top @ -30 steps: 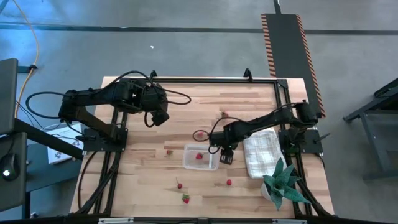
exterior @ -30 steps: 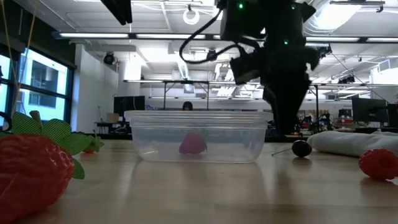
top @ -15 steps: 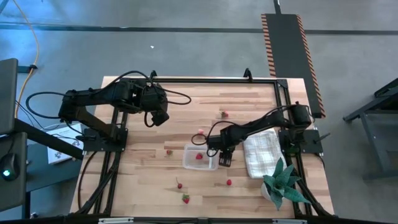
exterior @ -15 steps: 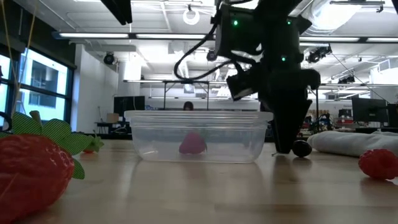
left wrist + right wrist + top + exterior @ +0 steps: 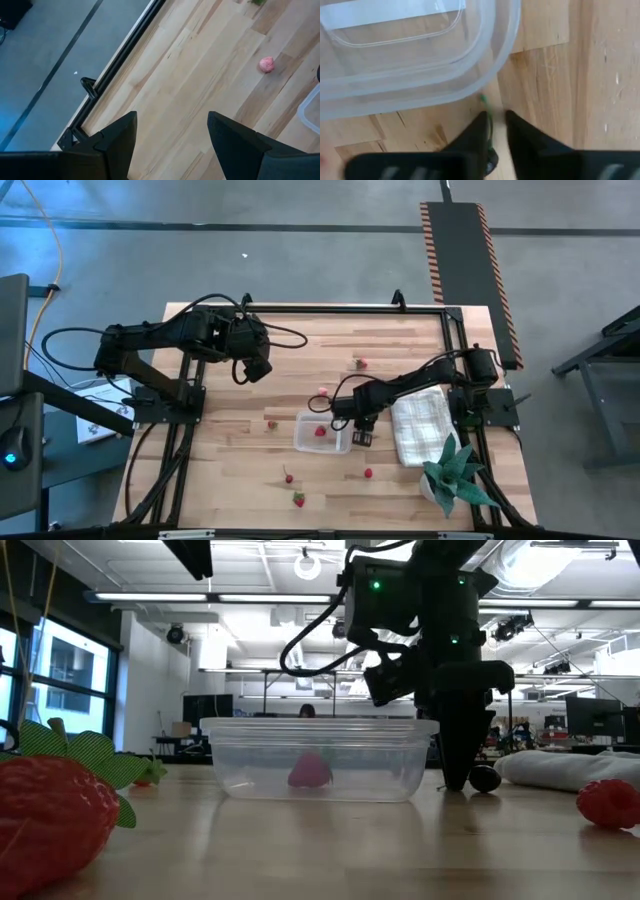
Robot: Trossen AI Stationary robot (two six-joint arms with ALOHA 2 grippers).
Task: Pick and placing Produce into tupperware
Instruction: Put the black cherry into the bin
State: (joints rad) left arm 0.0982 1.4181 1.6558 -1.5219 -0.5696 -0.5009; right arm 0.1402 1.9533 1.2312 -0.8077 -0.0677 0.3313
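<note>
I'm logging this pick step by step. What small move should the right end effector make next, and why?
Probably close and lift. The right end effector is down at the table beside the tupperware, its nearly closed fingers astride a thin green stem with the dark berry at their tips. One fruit already lies in the tupperware.

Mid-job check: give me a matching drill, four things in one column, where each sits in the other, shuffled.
1. right gripper
2. left gripper
3. fruit piece
4. folded cloth

A. inside the tupperware
B. low, just outside the tupperware's right wall
C. above the table, well away from the tupperware
D. beside the plant

Pairs: 1-B, 2-C, 3-A, 4-D
</note>
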